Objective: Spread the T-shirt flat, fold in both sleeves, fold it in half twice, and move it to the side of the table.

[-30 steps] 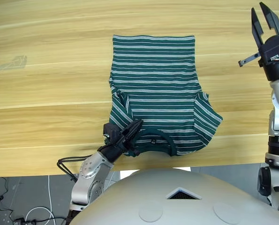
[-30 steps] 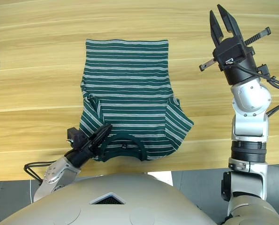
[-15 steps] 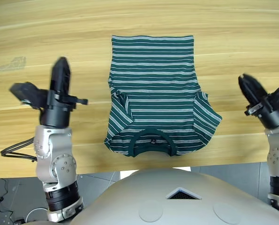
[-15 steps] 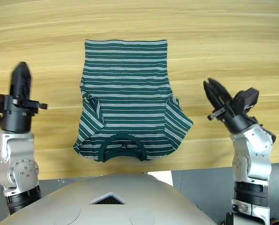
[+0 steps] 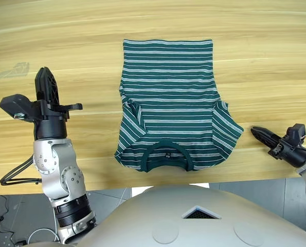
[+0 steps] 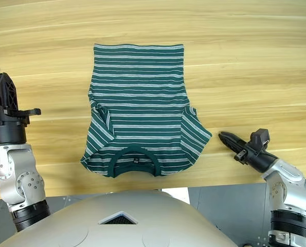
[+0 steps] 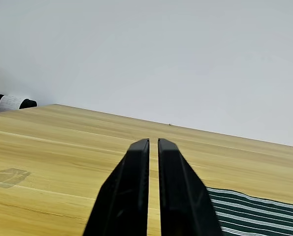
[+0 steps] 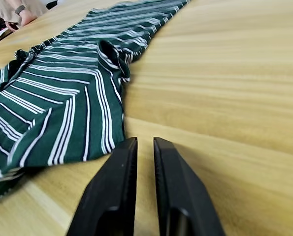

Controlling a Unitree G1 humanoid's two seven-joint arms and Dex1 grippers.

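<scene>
Nearly together, clamped on nothing: left gripper [image 7: 153, 144], raised roughly level well left of the T-shirt [image 5: 168, 98]. Likewise almost touching and empty: right gripper [image 8: 145, 143], low over the wood, aimed at the right sleeve [image 6: 196, 131] from just beside it. Green-striped, mid-table, collar near, hem far. Underneath, pale wooden table [image 5: 65, 31]; beyond, white wall [image 7: 161, 49].

T-shirt [image 5: 168, 103]: soft matt cloth, creased at the sleeves; desk [image 5: 65, 41]: smooth light wood grain with a faint sheen; left hand [image 5: 42, 74] and right hand [image 5: 255, 130]: matt black, plastic-looking fingers; left arm casing [image 5: 57, 170]: smooth silver-grey, metal-looking, slightly glossy.
</scene>
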